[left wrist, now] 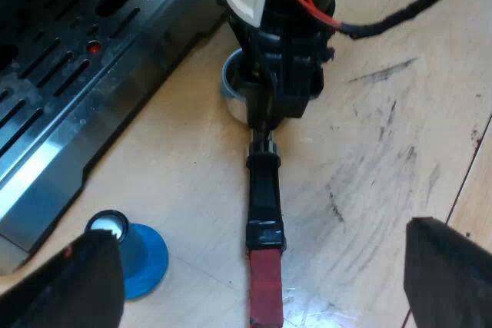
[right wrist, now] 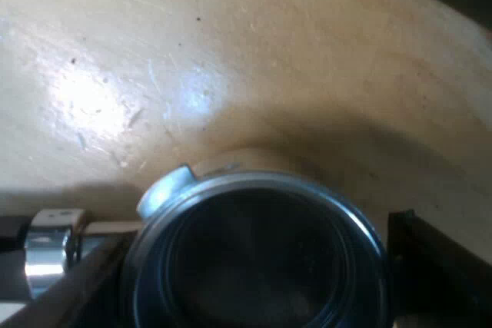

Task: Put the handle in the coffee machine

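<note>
Right wrist view looks straight down into the round basket of the metal holder (right wrist: 254, 183), which rests on the table (right wrist: 231, 51). The basket's inside is dark, and I cannot tell whether anything lies in it. The right gripper (right wrist: 261, 266) has its jaws one on each side of the basket, closed up against the steel rim, so it grips the holder at its cup. The handle's chrome neck runs off beside one jaw.

In the left wrist view the holder lies flat on the table just beside the espresso machine (left wrist: 77, 90), not locked into it. Its dark handle with the red end (left wrist: 265, 293) points away from the machine. A blue tamper (left wrist: 146, 259) stands on the table near the machine's drip tray, beside the handle but apart from it. The left gripper (left wrist: 257, 232) hangs above the red end, its jaws wide open and holding nothing.
</note>
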